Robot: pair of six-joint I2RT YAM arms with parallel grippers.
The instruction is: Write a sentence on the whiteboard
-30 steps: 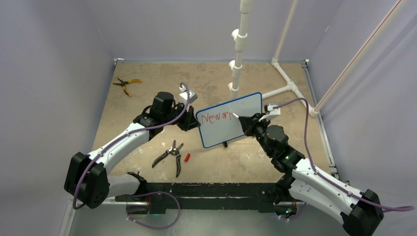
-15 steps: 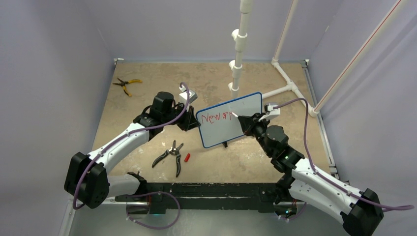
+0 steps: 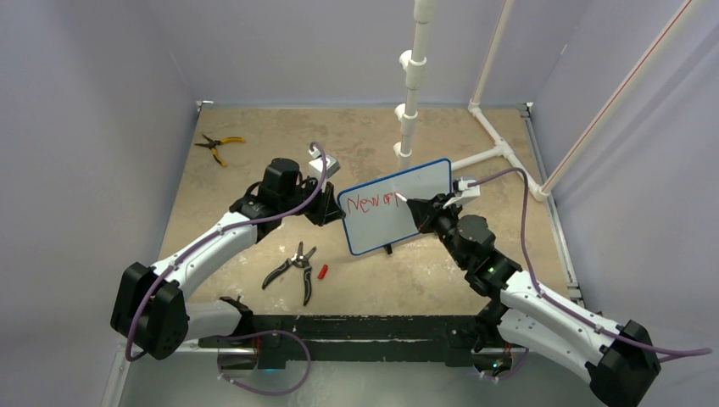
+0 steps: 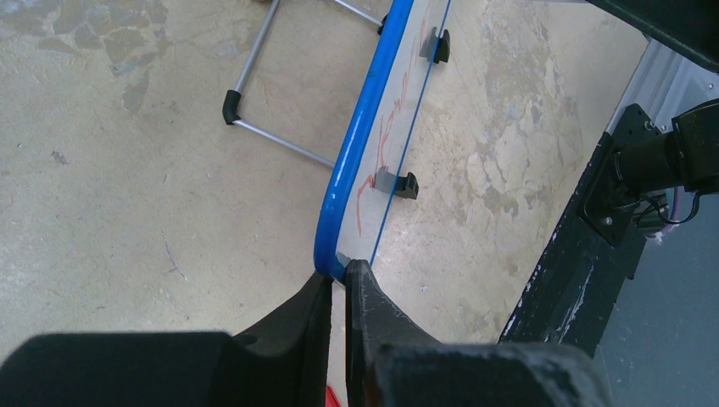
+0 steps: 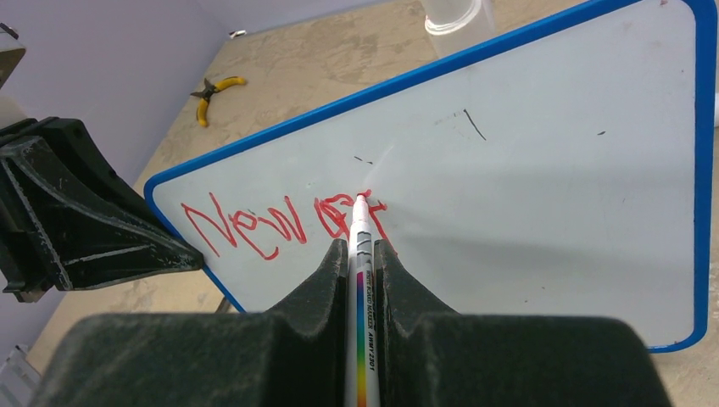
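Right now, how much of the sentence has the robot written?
Done: the red word "New" sits on the board. In hand: the right gripper holds a marker on a half-made second word, while the left gripper pinches the board's edge. Left: the remaining words; most of the board is blank.

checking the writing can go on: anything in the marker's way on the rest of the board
Nothing visible. The marker, in the right gripper, has its tip at the end of the lettering; the board right of it is bare but for small dark specks. The left gripper clamps the left edge.
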